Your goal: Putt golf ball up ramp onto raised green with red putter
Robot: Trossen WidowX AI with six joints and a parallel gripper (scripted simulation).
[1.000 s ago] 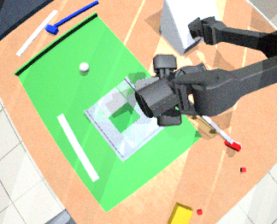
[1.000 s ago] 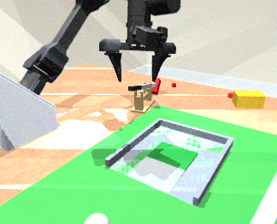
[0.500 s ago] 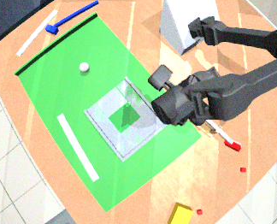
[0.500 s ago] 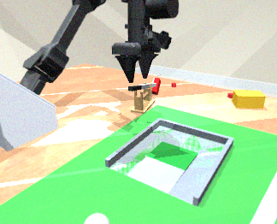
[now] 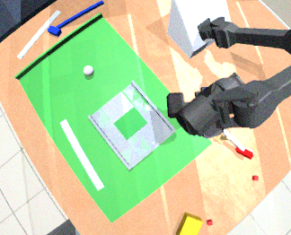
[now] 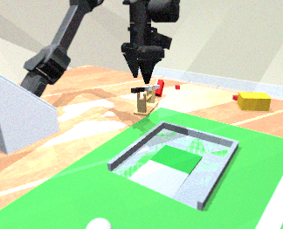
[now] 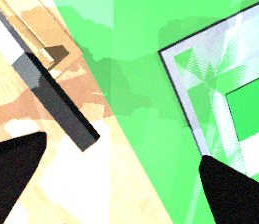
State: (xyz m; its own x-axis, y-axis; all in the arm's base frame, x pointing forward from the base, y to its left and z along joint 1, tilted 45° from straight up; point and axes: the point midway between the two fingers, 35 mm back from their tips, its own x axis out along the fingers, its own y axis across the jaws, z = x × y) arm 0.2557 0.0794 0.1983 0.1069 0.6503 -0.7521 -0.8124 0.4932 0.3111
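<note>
Bright, even light, all 3 views. Soft arm shadow falls on green mat point(image 5: 56, 100) & wooden table point(image 5: 24, 33) by the ramp frame point(image 6: 181, 135). No glare. Low res, edges pixelated/jagged. Top view bows at the edges; wrist view close-up, blocky.

No writing, label, brand, number or sign can be read on anything — all surfaces are plain.

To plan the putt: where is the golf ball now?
In the top view, the golf ball lies on the green mat's upper-left part, between the black strip and the ramp.
</note>
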